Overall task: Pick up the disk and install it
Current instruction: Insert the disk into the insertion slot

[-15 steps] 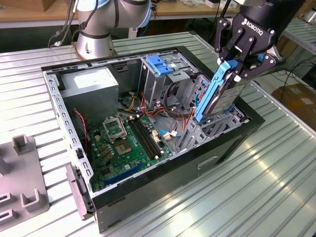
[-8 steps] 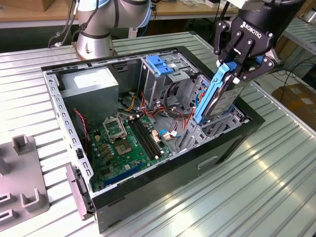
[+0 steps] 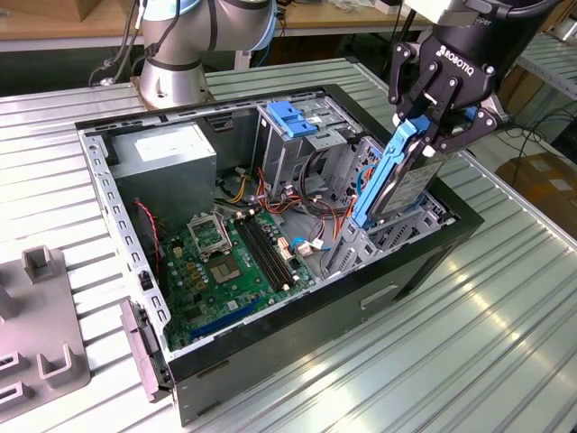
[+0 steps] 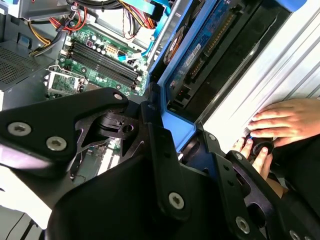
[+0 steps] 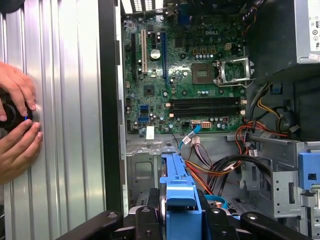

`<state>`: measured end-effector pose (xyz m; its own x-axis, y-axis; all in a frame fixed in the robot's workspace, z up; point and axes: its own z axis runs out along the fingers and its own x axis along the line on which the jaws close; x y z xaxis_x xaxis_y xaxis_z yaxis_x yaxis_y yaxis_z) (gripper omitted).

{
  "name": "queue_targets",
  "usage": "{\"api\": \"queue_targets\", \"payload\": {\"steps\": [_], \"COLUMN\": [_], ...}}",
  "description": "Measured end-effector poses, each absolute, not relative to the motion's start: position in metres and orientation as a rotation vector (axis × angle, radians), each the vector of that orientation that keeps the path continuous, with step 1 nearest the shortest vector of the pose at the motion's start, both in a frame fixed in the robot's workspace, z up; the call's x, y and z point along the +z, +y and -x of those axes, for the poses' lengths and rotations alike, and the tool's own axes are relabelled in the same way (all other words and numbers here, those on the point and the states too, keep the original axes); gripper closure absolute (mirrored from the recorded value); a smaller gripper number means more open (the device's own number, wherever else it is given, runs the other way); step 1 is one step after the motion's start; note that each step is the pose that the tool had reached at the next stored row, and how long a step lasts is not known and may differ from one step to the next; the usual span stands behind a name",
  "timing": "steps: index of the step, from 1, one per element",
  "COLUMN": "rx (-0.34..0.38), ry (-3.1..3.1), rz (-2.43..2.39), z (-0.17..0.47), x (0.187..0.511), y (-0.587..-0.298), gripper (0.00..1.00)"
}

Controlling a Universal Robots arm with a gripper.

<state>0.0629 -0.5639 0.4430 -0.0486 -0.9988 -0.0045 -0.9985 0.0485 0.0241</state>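
Note:
The disk [image 3: 397, 180], a grey metal drive with blue rails, hangs steeply tilted over the open computer case [image 3: 270, 338]. Its lower end reaches down toward the grey drive bay [image 3: 397, 236] at the case's side on the exterior view's right. My gripper [image 3: 431, 135] is shut on the disk's upper end. In the second wrist view the gripper [image 4: 182, 140] clamps the blue rail, and the disk's [image 4: 200, 55] circuit-board face runs away from it. In the first wrist view the gripper [image 5: 182, 220] holds the disk's blue rail [image 5: 177, 190] edge-on above the cables.
Inside the case lie the green motherboard [image 3: 225, 262], a grey power supply [image 3: 162, 153], a blue latch [image 3: 293, 117] and bundles of coloured cables [image 5: 225, 167]. A person's hands [image 5: 17, 125] rest on a small device on the ribbed metal table [image 3: 487, 343]. A grey fixture [image 3: 36, 316] sits at the exterior view's left.

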Motion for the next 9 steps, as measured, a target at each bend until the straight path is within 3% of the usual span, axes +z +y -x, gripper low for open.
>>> {"api": "queue_targets", "payload": {"steps": [9], "rx": [-0.032], "ry": [-2.265], "rz": [-2.157], "z": [-0.0629], "x": [0.4407], "y": [-0.5639], "gripper": [0.63]}}
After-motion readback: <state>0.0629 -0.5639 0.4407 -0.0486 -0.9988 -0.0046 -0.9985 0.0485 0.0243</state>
